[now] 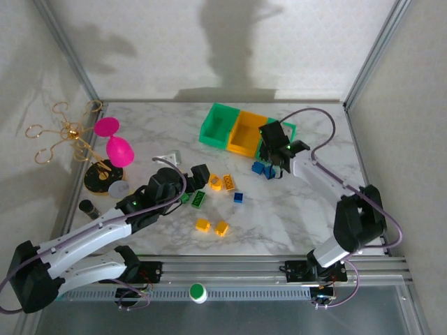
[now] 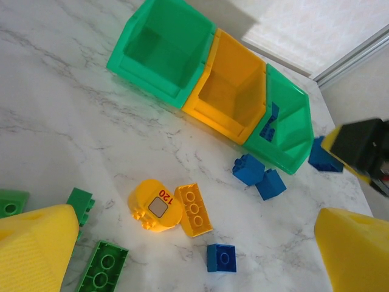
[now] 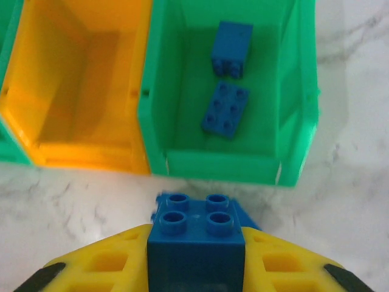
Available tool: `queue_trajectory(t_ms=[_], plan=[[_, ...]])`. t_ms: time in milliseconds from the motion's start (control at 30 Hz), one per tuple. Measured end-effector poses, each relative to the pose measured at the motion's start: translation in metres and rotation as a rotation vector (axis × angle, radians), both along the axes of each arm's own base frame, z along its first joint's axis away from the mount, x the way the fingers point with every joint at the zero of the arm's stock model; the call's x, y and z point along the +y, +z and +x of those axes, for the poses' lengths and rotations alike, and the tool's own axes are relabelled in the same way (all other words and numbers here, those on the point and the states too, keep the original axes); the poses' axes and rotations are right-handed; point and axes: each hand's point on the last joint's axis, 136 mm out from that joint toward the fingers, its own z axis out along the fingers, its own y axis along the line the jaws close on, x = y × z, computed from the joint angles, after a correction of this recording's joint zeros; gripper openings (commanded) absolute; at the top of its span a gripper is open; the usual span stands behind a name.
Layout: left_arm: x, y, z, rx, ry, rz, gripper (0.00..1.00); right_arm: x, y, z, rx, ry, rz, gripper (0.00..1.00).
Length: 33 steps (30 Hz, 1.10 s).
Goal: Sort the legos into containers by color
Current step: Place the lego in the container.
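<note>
right gripper (image 3: 196,267) is clamped on a blue lego (image 3: 196,234); green bin (image 3: 219,171) at 12 o'clock has 2 blue legos (image 3: 225,109) inside; left gripper (image 2: 194,252) spread wide over loose legos (image 2: 193,210)

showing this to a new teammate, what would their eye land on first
First the right claw, shut on a blue brick just before the right green bin, which already holds two blue bricks. Then the bright row of bins, green, yellow-orange, green, at the table's far side, with loose bricks scattered nearer. At far left stands a pink goblet.
</note>
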Motion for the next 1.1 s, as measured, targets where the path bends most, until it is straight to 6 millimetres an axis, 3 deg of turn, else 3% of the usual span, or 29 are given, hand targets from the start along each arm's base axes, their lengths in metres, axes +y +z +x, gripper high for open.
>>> queue_trajectory(t_ms=[200,367,533,933,1100], plan=[[-0.009,-0.008,0.01,0.018,0.0,0.015,1.0,-0.018,-0.024,0.052,0.011,-0.033,-0.054,0.3],[-0.014,-0.011,0.016,0.023,0.0,0.016,1.0,-0.03,-0.045,0.071,0.034,-0.042,-0.084,0.3],[-0.018,-0.011,0.02,0.02,-0.001,0.013,1.0,-0.028,-0.052,0.094,0.023,-0.034,-0.097,0.3],[-0.021,-0.013,0.023,0.019,0.0,0.011,1.0,-0.039,-0.055,0.111,-0.006,-0.045,-0.095,0.33],[-0.021,-0.012,0.023,0.017,0.001,0.004,1.0,-0.043,-0.054,0.114,-0.015,-0.044,-0.103,0.42]])
